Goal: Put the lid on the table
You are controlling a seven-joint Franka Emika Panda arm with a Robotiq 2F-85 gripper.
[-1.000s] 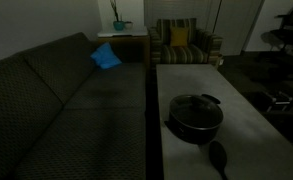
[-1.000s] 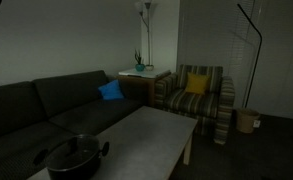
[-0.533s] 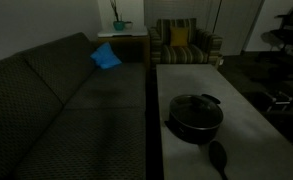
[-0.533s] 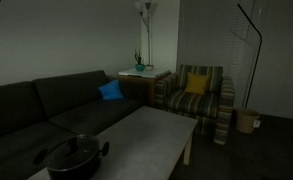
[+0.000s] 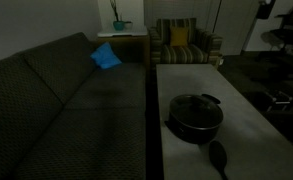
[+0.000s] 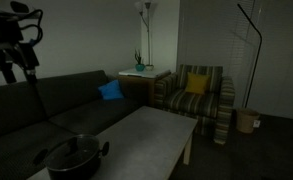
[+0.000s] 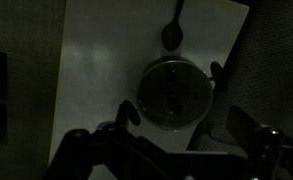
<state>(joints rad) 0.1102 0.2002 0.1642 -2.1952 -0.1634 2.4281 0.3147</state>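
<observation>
The see-through lid (image 5: 195, 104) with its dark knob sits on the black pot (image 5: 197, 122) on the long pale grey table (image 5: 186, 75). Both also show in an exterior view: lid (image 6: 74, 148), pot (image 6: 71, 163), table (image 6: 146, 130). The wrist view looks straight down on the lid (image 7: 173, 93) and the table (image 7: 96, 60). My gripper (image 6: 16, 68) hangs high above the pot, well apart from it. It looks open and empty. Its dark fingers frame the bottom of the wrist view (image 7: 166, 152).
A small black spoon (image 5: 218, 155) lies on the table beside the pot, also in the wrist view (image 7: 172, 35). A dark sofa (image 5: 76, 100) with a blue cushion (image 5: 105, 57) runs along the table. A striped armchair (image 6: 198, 95), a white side table (image 6: 141, 74) and a floor lamp (image 6: 248, 30) stand beyond.
My arm and gripper have come into view at the upper left of an exterior view, above the pot. The lid, pot and spoon have not moved.
</observation>
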